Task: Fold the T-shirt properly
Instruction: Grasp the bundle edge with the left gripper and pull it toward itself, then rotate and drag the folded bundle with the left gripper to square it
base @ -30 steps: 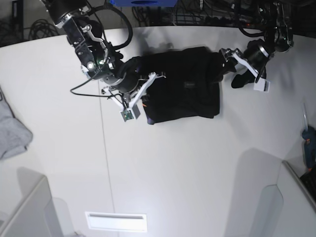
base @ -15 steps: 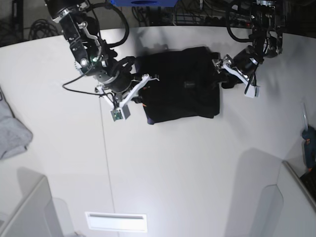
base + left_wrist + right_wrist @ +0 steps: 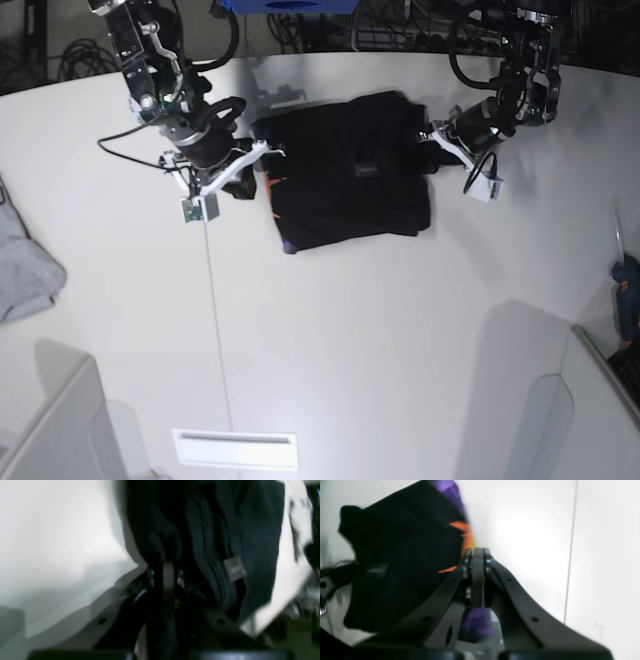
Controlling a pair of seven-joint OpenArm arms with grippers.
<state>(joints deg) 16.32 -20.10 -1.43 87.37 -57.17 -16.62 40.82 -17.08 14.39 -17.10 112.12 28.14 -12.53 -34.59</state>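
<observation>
The black T-shirt [image 3: 345,170] lies folded into a rough rectangle at the back middle of the white table [image 3: 350,330]. My left gripper [image 3: 428,143] is shut on its right edge. In the left wrist view the shut fingertips [image 3: 168,566] pinch dark cloth, with the small grey label [image 3: 233,568] beside them. My right gripper [image 3: 262,162] is shut on nothing, above the table just off the shirt's left edge at the collar. In the right wrist view the shut gripper [image 3: 477,552] is seen in front of the orange mark [image 3: 460,526] and the purple neckband [image 3: 447,486].
A light grey garment [image 3: 25,265] lies at the table's left edge. A blue-handled tool [image 3: 627,290] lies at the right edge. A white strip [image 3: 235,448] sits near the front edge. A seam [image 3: 215,330] runs front to back.
Both arms have moved to the left in the base view. The folded T-shirt has slid left with them, held only at its right edge.
</observation>
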